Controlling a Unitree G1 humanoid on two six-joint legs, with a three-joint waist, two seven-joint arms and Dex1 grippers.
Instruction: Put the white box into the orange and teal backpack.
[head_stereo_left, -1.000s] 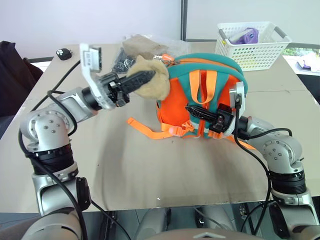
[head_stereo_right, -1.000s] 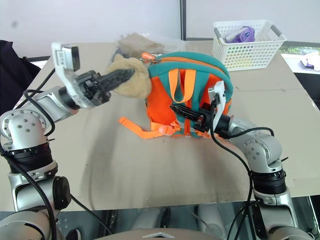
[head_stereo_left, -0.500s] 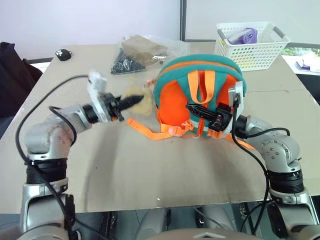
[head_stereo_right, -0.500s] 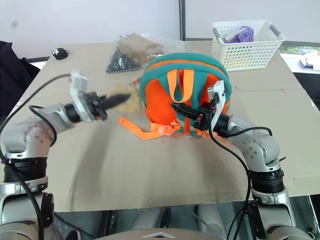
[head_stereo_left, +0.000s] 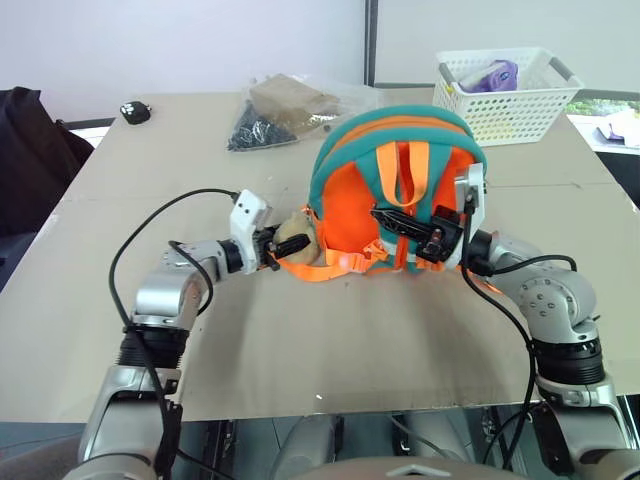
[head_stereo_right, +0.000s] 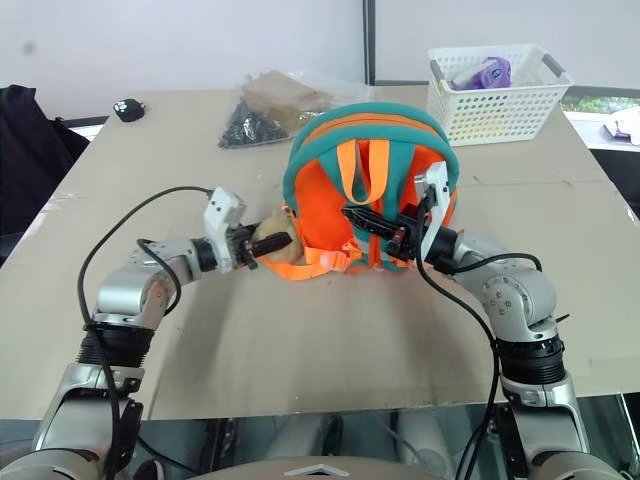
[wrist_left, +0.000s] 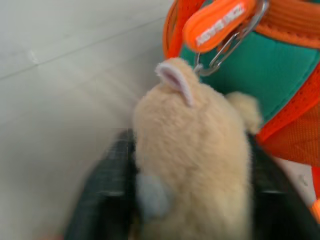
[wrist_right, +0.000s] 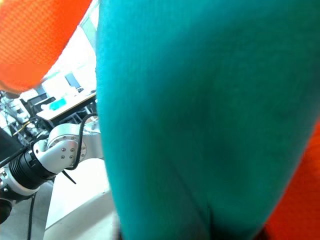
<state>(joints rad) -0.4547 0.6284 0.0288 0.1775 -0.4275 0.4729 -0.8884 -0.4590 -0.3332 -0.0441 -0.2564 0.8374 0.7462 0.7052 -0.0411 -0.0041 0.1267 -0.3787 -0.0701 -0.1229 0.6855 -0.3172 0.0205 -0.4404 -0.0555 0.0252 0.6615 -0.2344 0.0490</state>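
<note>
Left pincer (head_stereo_left: 272, 250) lowered to table (head_stereo_left: 300, 340), spread around plush charm (wrist_left: 192, 160), backpack (head_stereo_left: 395, 190) beside, right pincer (head_stereo_left: 385, 218) unclear

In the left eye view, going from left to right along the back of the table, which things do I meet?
Small black object → clear bag with dark contents → white basket.

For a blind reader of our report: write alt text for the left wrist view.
A tan plush charm sits between the left pincer's two dark, spread fingers. A metal clip with an orange tab links it to the orange and teal backpack, on a pale table.
</note>
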